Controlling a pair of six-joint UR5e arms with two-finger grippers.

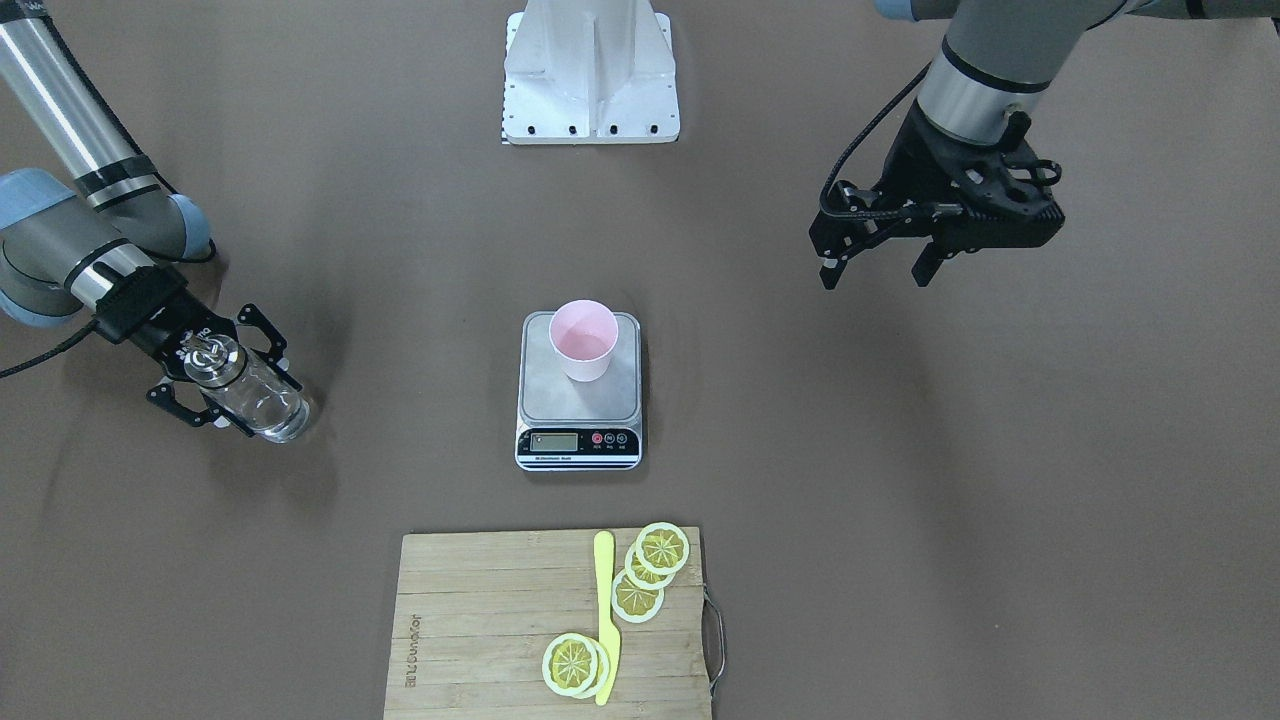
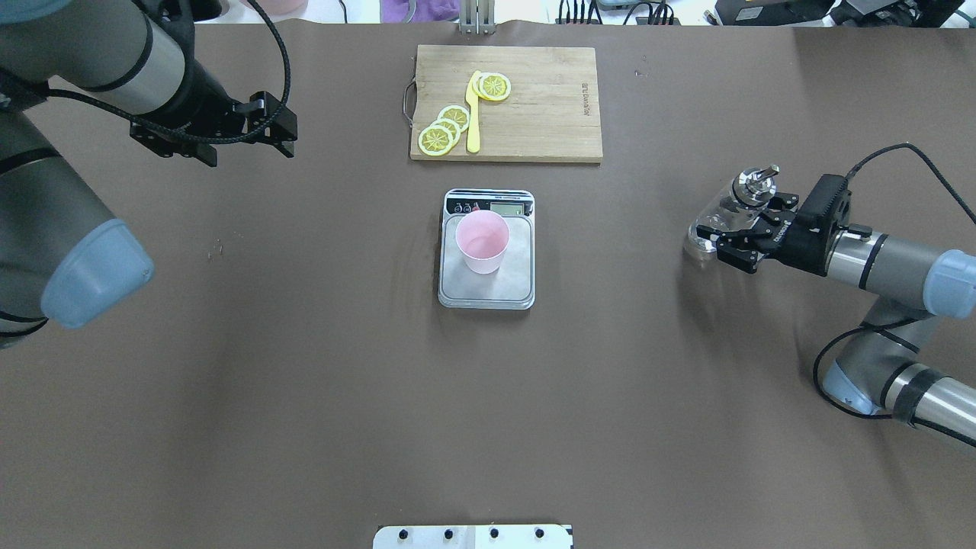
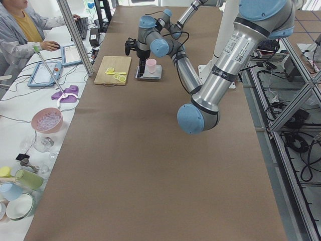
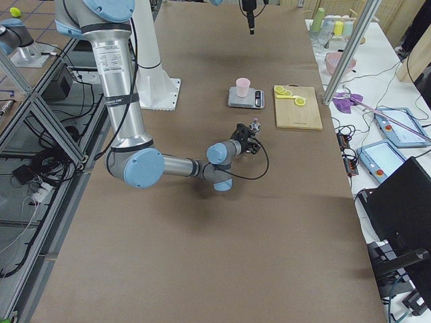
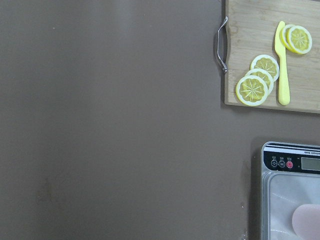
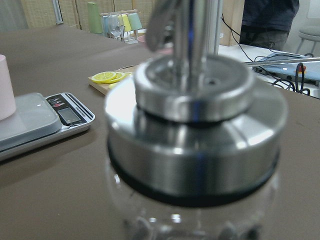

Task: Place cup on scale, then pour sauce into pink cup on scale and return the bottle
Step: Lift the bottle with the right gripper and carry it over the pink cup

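The surface bears the scale centrally; left end effector hangs spread, empty; right end effector clamps the bottle, well apart from the scale, long axis vertical, spout up; cup stands mouth-up on the scale.

Left gripper raised, open; right gripper low, clamped.

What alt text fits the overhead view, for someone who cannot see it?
A pink cup stands on a scale mid-table, a cutting board with lemon slices beyond it. The right gripper grips a clear glass bottle at the right; the left gripper hangs open at upper left.
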